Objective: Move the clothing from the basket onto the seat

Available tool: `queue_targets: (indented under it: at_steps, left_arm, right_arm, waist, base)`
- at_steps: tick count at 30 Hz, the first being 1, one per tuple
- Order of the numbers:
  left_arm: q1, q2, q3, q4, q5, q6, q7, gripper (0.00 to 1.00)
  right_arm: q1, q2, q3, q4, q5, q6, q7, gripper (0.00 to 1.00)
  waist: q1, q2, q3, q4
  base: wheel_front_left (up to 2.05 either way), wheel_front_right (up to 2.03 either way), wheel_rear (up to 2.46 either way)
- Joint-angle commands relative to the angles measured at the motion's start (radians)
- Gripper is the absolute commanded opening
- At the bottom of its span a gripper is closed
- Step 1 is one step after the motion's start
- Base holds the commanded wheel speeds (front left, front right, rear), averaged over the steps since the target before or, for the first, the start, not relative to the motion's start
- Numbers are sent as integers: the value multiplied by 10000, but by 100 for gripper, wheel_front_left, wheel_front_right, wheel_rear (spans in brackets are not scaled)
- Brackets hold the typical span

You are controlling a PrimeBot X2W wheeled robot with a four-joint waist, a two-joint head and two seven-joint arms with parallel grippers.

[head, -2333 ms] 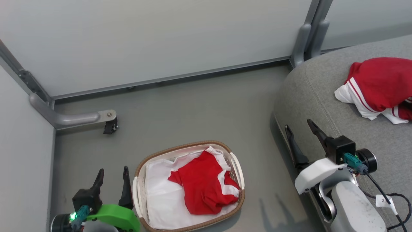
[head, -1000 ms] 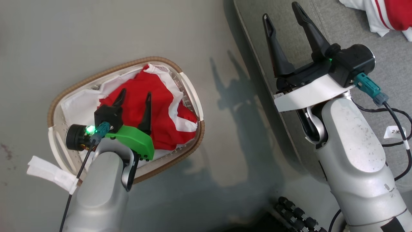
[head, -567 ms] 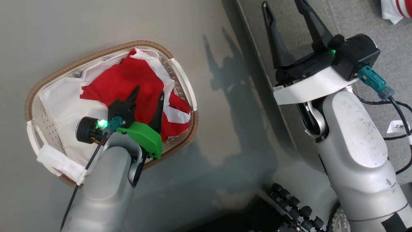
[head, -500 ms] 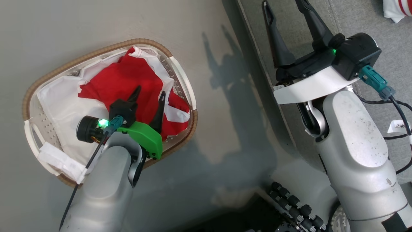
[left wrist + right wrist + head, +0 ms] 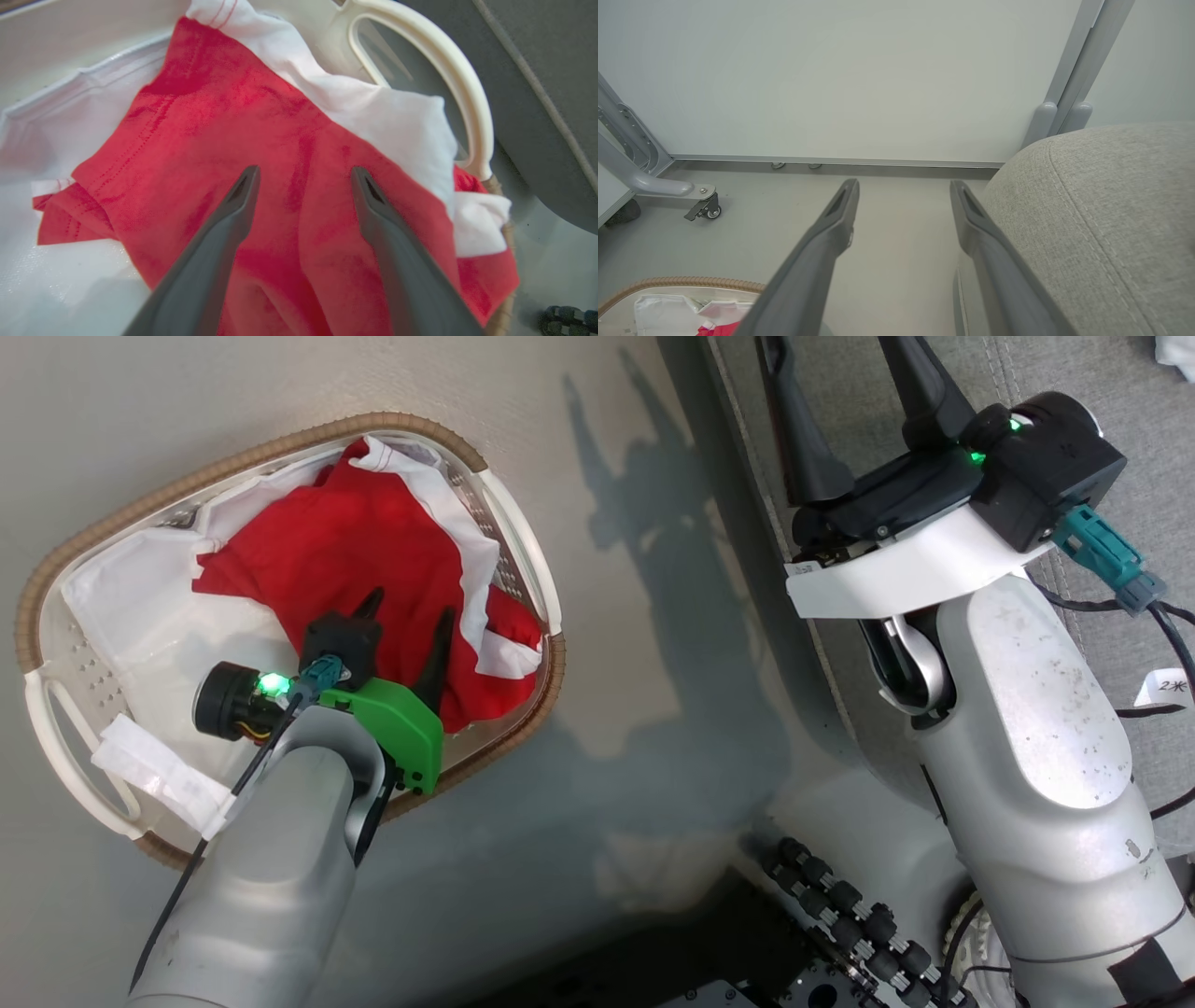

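The basket (image 5: 280, 443) sits on the floor at the left, with a white liner (image 5: 121, 588) inside. Red clothing (image 5: 355, 560) with white panels lies crumpled in its right half. My left gripper (image 5: 411, 607) hangs open just over that garment. In the left wrist view the left gripper (image 5: 306, 170) has both fingers spread above the red clothing (image 5: 233, 116), near the basket handle (image 5: 448, 56). My right gripper (image 5: 850, 355) stands open and empty at the edge of the grey seat (image 5: 1158, 429). The right gripper (image 5: 903, 184) points at the floor beside the seat (image 5: 1101, 196).
My own base with black rollers (image 5: 840, 915) is at the lower middle. A pale wall panel (image 5: 878, 70) stands behind, with a grey post (image 5: 1059, 112) and a castered foot (image 5: 703, 210). Bare grey floor (image 5: 635, 663) separates basket and seat.
The head camera has tipped down, so the whole picture shifted. My left arm has come from beside the basket to over the red garment and sunk a long way. Both grippers stay open.
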Motion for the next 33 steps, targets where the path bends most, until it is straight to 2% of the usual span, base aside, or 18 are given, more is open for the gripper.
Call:
queue_targets:
  at_steps: [1, 23, 33]
  left_arm:
    - [-220, 86, -84, 143, -88, -44, -11, 100]
    - [-1578, -62, -1431, 2692, -1397, -45, 5, 100]
    - [-1776, -112, -2286, 3040, -2168, -45, 309, 100]
  right_arm:
    - [-107, -20, 45, -92, 74, -14, -18, 100]
    - [-443, -23, 399, -884, -192, -14, -18, 100]
    - [-308, -23, 445, -898, -220, -14, -18, 100]
  waist:
    - [-1, 0, 115, -40]
    - [-1, 0, 620, 114]
    - [-1, 0, 646, 198]
  base:
    - [0, 0, 0]
    - [0, 0, 0]
    - [0, 0, 0]
